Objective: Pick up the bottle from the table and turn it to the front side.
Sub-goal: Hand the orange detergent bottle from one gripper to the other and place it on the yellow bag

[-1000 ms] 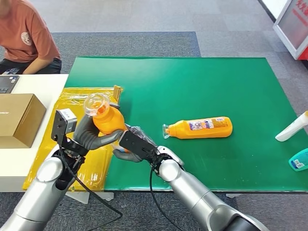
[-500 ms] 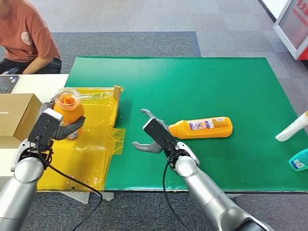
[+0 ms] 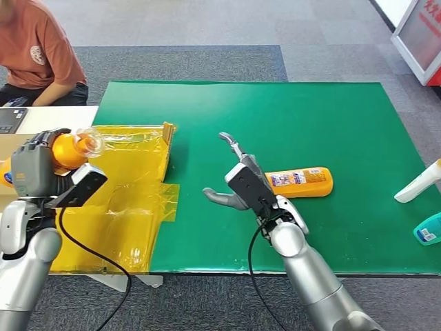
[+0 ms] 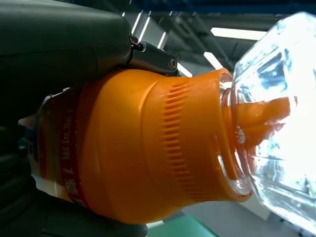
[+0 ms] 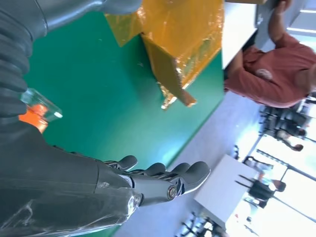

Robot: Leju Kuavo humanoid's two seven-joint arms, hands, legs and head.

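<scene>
Green matting covers the table (image 3: 312, 124), the largest item before you, with grey carpet beyond it. A flat cardboard box wrapped in yellow film lies on the table's left end, one corner of it turned up against the green. A person in a rust-coloured shirt (image 3: 36, 52) sits past the far left corner, beside a white side table (image 3: 62, 117). Your right arm reaches in over the green; the right hand (image 3: 244, 183) hovers with fingers spread wide and nothing in it, just beside the neck end of a second orange bottle (image 3: 299, 181), which lies on its side on the mat with its label facing up. Your left hand (image 3: 38, 169) is raised over the left end, above the yellow film, and grips the orange bottle (image 4: 149, 148) around its body; in the left wrist view you see the bottle tilted nearly level, its clear faceted cap (image 4: 275, 118) pointing away from the palm and a strip of its label under the fingers. At the right edge lie a white bottle (image 3: 418, 183) and a teal item (image 3: 429, 229), well apart from both hands.
</scene>
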